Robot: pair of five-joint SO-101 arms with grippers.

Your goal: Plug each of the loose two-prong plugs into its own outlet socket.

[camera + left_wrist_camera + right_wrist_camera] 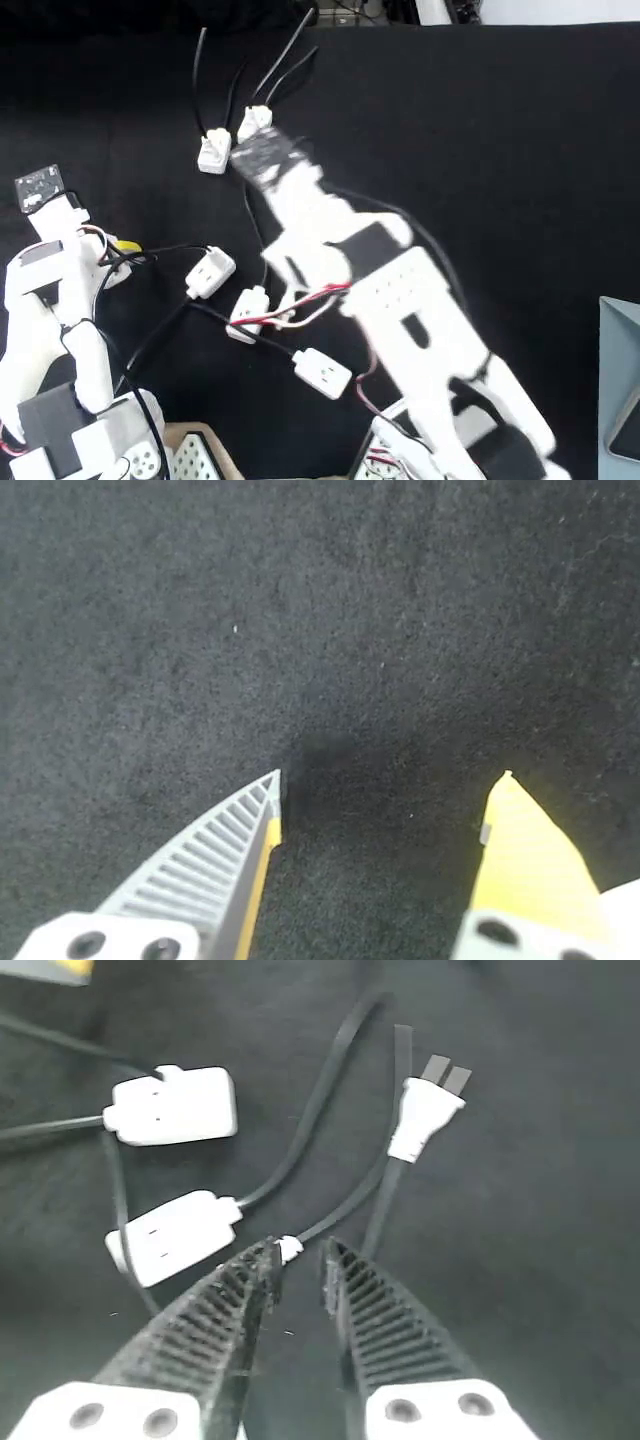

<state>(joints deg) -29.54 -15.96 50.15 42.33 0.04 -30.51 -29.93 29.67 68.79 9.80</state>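
Both stand apart: left hand point(392, 780) wide over black cloth point(300, 600), right hand point(300, 1248) narrowly, perhaps touching a cord point(340, 1217).

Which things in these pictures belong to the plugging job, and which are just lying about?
For the job:
two-prong plug
white socket
second white socket
black cord
right gripper
left gripper

Lying about:
grey box, far right in the high view
perforated plate near the arm bases

Left gripper point(392, 780) wide open, arm folded back; right gripper point(300, 1250) barely open, arm outstretched.
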